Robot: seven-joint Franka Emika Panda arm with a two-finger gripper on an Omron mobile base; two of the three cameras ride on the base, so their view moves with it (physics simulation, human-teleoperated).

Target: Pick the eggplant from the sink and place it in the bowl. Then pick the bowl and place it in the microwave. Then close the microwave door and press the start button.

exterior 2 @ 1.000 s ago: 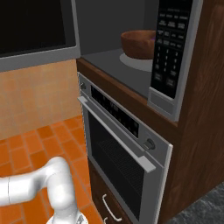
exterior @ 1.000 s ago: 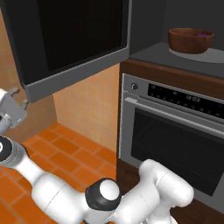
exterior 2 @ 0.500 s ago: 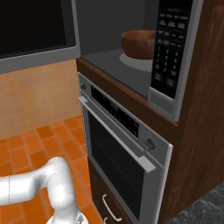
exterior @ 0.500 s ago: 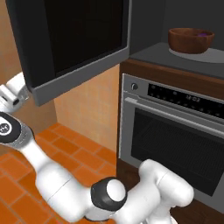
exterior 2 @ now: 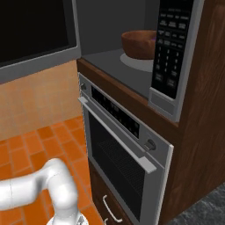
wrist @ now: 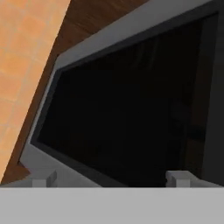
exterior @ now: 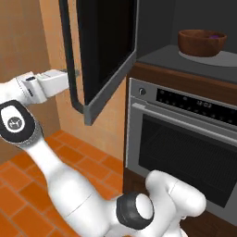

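One gripper (exterior: 69,81) is pressed to the outer face of one microwave door (exterior: 104,51), grey-framed black glass, half swung; its opening cannot be told. Beyond, one round brown wooden bowl (exterior 2: 139,44) is seated deep in the microwave (exterior 2: 114,26), the purple eggplant (exterior: 214,35) inside.

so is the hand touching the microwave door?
Touching. In the left base view the hand presses against the outer frame of the microwave door, with no gap visible.
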